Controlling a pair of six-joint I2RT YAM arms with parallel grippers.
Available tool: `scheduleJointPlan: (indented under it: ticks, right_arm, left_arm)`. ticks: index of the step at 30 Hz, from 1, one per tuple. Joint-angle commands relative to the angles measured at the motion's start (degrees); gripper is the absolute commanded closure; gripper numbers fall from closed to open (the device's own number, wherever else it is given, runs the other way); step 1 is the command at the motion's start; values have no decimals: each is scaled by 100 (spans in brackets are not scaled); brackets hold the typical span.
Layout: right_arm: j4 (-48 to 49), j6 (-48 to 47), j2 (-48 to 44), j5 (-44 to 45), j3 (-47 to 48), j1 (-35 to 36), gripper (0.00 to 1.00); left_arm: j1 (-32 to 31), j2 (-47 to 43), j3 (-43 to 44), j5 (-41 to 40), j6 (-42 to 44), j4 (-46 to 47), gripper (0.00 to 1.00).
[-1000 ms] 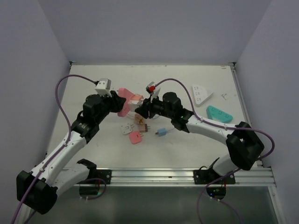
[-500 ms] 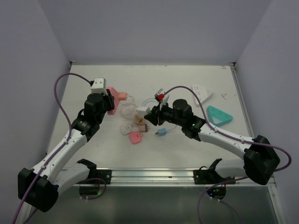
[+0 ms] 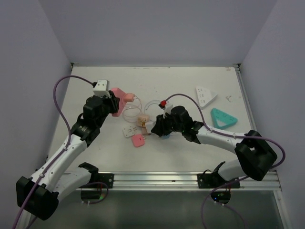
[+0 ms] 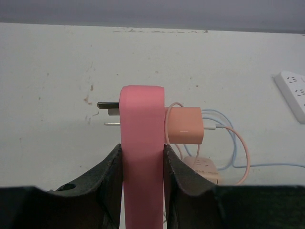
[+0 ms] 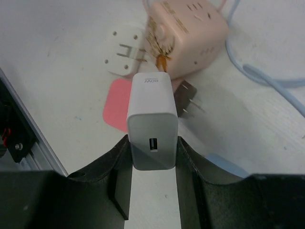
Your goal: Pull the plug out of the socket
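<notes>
My right gripper (image 5: 152,145) is clamping a white charger plug (image 5: 152,119) between its jaws, and my left gripper (image 4: 141,160) is closing narrowly on the pink socket strip (image 4: 141,114), holding it up off the table (image 3: 190,81). A second ago the two were meeting at the strip. Now they are standing well apart, with the white plug coming away in my right jaws, which are dipping low over the loose adapters. I am judging that pull done. A peach charger (image 4: 186,125) is sitting against the strip's right face, apparently plugged in, so one more pull may be waiting.

The strip is showing as a smooth, glossy plastic bar with a rounded end. The white plug is a rounded-corner block with a slot port in its near face. The peach charger is a small matte block, with thin soft cables looping away from it.
</notes>
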Motion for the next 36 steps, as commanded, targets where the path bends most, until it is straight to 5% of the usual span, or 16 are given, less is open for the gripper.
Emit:
scheduleJointPlan:
  ticks: [1,5,9,13,18,24,36]
  right_arm:
    - [464,957,269,-201,-176,-232,97]
    - [527,1607,629,-324,-168,-662,84]
    - [396,1724,551,-342,-133,-935,45]
    - [-78,1618,192,-228,122,-936,25]
    - [-598,1828,-319,115,456,-936,14]
    - [-107,2654,-724,335,754,-927,8]
    - [896,4333,506,449,1800,-681,5]
  left_arm:
    - [-2,-286,20,587,102,761,100]
    - [-2,-366,-42,684,93,788,100]
    - [-2,-392,-51,807,111,814,100]
    - [-2,-383,-77,921,111,875,100]
    - [-2,-418,-95,1062,137,954,100]
    - [-2,-550,-165,1247,164,1086,100]
    - [-11,-673,-209,1677,216,1297,100]
